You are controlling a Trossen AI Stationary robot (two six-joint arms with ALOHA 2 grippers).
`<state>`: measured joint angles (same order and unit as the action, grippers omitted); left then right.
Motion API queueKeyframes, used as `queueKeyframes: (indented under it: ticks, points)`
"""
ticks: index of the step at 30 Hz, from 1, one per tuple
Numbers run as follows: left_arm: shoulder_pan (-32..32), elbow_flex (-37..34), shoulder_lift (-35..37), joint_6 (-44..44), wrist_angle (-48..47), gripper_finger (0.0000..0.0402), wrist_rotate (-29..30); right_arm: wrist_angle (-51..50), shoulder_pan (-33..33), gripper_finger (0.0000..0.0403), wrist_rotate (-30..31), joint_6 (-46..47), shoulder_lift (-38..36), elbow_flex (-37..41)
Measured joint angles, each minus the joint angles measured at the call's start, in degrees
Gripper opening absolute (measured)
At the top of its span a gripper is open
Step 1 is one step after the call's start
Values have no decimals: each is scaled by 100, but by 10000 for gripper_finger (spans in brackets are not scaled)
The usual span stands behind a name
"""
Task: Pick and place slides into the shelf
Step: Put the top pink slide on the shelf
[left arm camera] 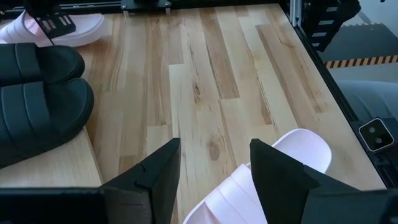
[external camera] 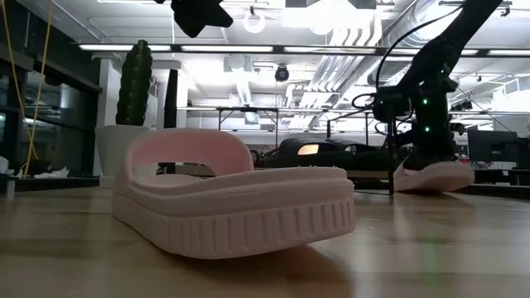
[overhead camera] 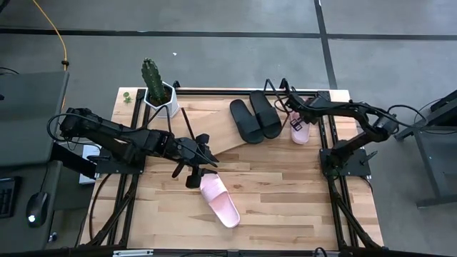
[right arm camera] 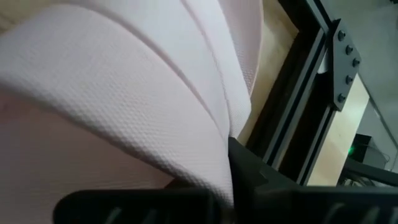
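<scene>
Two black slides (overhead camera: 255, 116) already rest on the shelf (overhead camera: 214, 139), the right gripper (overhead camera: 294, 120) holds a pink slide (overhead camera: 300, 130) just beside them, and the partly open left gripper (overhead camera: 203, 153) hovers above the last pink slide (overhead camera: 218, 200) near the shelf's front.

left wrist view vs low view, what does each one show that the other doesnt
Only the left wrist view shows the left gripper open above the strap end of the near pink slide, and the two black slides lying side by side on the shelf.

Only the low view shows the cactus in its white pot, and the room's ceiling lights behind the table.

Both show the near pink slide flat on the table, and the far pink slide with the right arm at it.
</scene>
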<state>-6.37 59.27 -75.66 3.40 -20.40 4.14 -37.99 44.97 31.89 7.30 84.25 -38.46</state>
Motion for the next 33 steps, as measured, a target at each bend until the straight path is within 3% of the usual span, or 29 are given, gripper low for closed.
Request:
queueKeyframes:
  ticks: [11,33]
  points:
    - [0,0,0,0,-4,177,0,-78,175,1,-339,-178,-975,14]
    - [0,0,0,-9,-33,177,0,-58,192,0,-422,-583,-1879,0]
